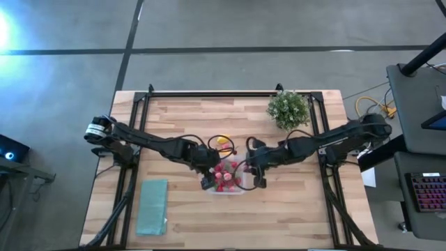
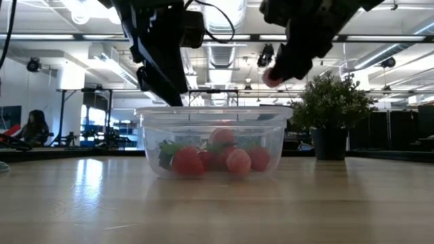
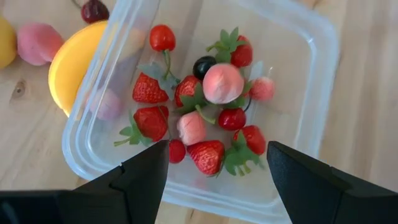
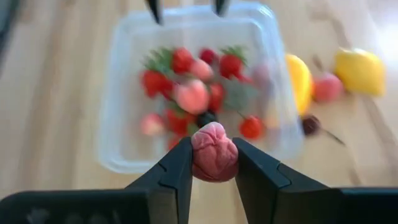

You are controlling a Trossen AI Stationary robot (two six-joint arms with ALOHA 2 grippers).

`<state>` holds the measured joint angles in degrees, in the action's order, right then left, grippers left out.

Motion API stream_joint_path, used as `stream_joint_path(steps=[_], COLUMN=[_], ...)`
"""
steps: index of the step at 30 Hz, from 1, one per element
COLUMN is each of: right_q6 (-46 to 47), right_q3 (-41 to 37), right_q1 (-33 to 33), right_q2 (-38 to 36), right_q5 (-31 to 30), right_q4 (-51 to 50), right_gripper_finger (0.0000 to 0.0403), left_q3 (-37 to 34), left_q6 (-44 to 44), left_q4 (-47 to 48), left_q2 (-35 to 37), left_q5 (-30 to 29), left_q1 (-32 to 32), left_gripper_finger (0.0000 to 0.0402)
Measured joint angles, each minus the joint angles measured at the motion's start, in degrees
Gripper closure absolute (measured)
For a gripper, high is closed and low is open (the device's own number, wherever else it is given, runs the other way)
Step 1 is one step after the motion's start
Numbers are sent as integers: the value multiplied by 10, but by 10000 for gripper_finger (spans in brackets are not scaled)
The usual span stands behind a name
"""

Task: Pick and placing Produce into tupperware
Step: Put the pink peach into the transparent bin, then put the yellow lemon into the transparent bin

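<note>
The clear tupperware [image 1: 240, 189] stands mid-table and holds several red strawberries [image 3: 149, 121], a pink round piece [image 3: 222, 83] and other small fruits. My left gripper [image 3: 217, 162] hovers open above the box's left side, touching nothing. My right gripper [image 4: 213, 180] is above the box's right side [image 2: 271, 125], shut on a pink fruit piece [image 2: 272, 78]. On the table just beyond the box lie a yellow lemon [image 4: 359, 70], an orange-yellow piece [image 4: 300, 78], a pink piece [image 4: 326, 87] and a dark cherry [image 4: 311, 124]. My right gripper pinches the pink fruit piece [image 4: 213, 152] between its two fingers, one on each side of it. The fingers slant down from the table's right side. The piece is lifted clear, above the box's rim [image 2: 281, 108].
A green potted plant [image 1: 288, 108] stands near the table's far right edge. A flat teal rectangle [image 1: 152, 206] lies near the left front corner. Bare wood lies in front of the box. A person [image 2: 30, 129] sits far off in the room.
</note>
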<state>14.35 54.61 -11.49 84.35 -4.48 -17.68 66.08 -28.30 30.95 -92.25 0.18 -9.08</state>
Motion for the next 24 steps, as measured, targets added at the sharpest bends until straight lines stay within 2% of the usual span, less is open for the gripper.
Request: stream_joint_path(steps=[6,13,18,24], right_q6=[-4,-12,-13,25], right_q3=[42,117,151,172], right_q1=[0,0,2,3], right_q2=[66,123,114,66], right_q5=[17,11,-37,-147], right_q4=[19,-8,-65,-162], right_gripper_finger=[293,221,175,152], left_q3=[0,0,-1,-11], left_q6=[-4,-15,-10,-9], left_q4=[12,82,90,87], left_q2=[43,112,144,141], left_q5=[-24,-111,-142,-140], left_q1=[-3,-4,6,68], left_gripper_finger=[145,145,145,145])
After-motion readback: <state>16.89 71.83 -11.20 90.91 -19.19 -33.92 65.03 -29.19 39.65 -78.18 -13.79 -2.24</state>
